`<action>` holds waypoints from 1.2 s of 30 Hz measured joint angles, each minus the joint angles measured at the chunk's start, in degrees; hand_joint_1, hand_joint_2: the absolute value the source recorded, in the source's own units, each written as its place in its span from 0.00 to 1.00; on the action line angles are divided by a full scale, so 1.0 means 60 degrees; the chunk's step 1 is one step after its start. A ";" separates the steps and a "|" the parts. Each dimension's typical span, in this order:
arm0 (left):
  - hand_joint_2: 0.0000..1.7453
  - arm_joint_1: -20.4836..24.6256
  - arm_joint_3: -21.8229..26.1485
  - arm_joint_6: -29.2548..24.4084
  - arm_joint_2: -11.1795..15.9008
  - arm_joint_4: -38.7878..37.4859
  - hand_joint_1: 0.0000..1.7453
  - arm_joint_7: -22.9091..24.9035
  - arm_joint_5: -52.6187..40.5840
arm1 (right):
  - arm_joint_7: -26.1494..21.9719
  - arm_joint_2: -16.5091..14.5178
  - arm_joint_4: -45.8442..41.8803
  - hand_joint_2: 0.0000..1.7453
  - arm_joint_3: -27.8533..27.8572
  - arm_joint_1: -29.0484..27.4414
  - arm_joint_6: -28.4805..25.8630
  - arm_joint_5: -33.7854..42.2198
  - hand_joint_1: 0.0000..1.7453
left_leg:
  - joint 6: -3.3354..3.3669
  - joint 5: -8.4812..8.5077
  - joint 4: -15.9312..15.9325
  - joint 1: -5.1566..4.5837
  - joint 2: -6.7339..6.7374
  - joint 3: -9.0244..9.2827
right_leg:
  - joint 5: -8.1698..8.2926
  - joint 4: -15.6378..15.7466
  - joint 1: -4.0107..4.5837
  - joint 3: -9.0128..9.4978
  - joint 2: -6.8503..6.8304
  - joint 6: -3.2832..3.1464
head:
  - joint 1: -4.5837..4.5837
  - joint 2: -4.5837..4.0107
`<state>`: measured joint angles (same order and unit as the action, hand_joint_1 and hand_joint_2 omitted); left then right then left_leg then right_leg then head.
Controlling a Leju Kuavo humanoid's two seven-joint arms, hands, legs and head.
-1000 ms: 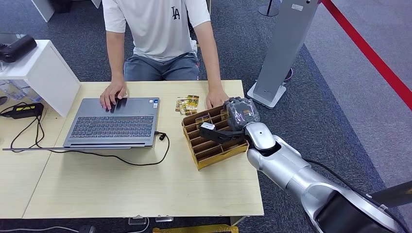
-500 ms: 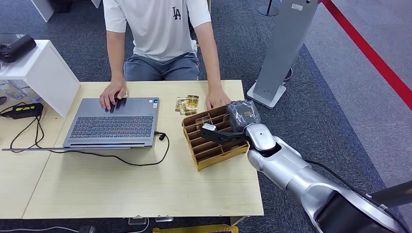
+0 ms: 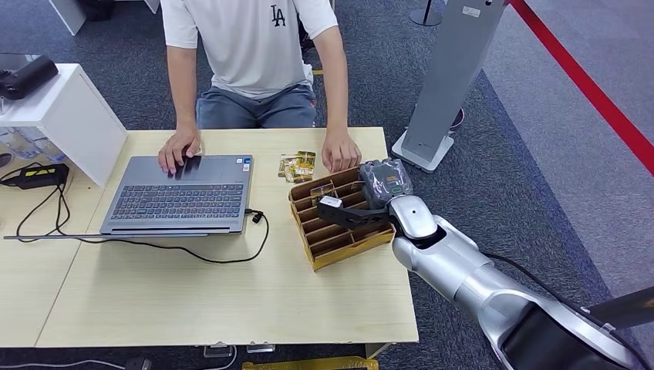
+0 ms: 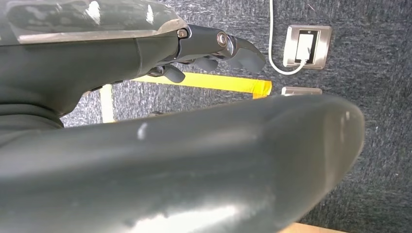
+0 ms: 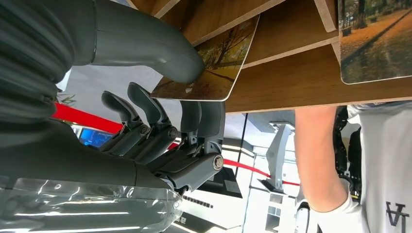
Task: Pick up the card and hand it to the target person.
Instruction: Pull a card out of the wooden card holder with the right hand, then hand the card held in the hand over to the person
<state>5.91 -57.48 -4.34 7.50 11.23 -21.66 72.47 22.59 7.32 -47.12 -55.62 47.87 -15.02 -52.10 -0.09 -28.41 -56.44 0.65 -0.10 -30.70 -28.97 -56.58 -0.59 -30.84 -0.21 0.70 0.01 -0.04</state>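
The right hand is reaching into the wooden slotted organiser at the right end of the table, and the right wrist view shows its thumb on one face of a card and its fingers behind the other, so the card is pinched at its exposed edge. The card remains seated in its slot between the wooden dividers; it has not been drawn out. A second card stands in a neighbouring slot. Judged from this, the grasp is made or very nearly made, while extraction, transfer and hand-over remain outstanding. The left hand hangs over the carpet with fingers loosely curled and nothing in them. The person sits at the far side of the table, one hand flat on the surface just beyond the organiser, the other on a laptop; no palm is presented to receive. The table is pale wood, carrying the laptop's cable, a few loose cards near the organiser and a white box at the left. The floor is dark carpet, with a grey stand and a red barrier belt to the right.
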 joint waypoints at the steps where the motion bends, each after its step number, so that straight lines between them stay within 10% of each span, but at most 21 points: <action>1: 0.00 0.0000 -0.0005 0.0005 0.0000 0.0000 0.00 0.0000 -0.0020 | 0.0004 0.0000 -0.0006 1.00 -0.0003 0.0000 0.0000 -0.0001 0.97 | 0.0000 0.0000 0.0000 0.0000 0.0000 0.0000 | 0.0000 0.0000 0.0000 0.0000 0.0000 0.0000 | -0.0001 0.0000; 13: 0.00 -0.0043 -0.0055 -0.0051 0.0000 0.0000 0.00 -0.0051 0.0097 | 0.0497 0.0144 -0.0732 1.00 0.0017 0.0031 -0.0052 -0.0238 0.97 | 0.0000 0.0000 -0.0002 0.0000 0.0001 -0.0001 | 0.0000 0.0000 0.0000 -0.0002 0.0000 0.0000 | -0.0002 0.0000; 33: 0.00 -0.0086 -0.0055 -0.0081 0.0011 0.0000 0.00 -0.0025 0.0291 | 0.1243 0.1218 -0.6292 1.00 0.1066 -0.0914 -0.0422 -0.2065 0.97 | 0.0001 -0.0001 -0.0006 0.0000 0.0001 -0.0002 | 0.0000 0.0001 0.0001 -0.0002 0.0000 0.0000 | -0.0004 0.0000; 36: 0.00 -0.0085 -0.0055 -0.0081 0.0011 0.0000 0.00 -0.0025 0.0296 | 0.1114 0.1243 -0.6411 1.00 0.1111 -0.1138 -0.0575 -0.2046 0.25 | 0.0001 -0.0001 -0.0006 0.0000 0.0001 -0.0003 | 0.0000 0.0001 0.0000 -0.0002 0.0000 0.0000 | 0.0004 0.0000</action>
<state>5.41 -57.81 -4.83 7.56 11.23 -21.81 74.25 29.27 14.78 -85.59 -48.95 41.04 -18.46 -64.37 -0.09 -28.42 -56.48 0.65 -0.09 -30.72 -28.97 -56.58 -0.59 -30.85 -0.21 0.70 0.03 -0.04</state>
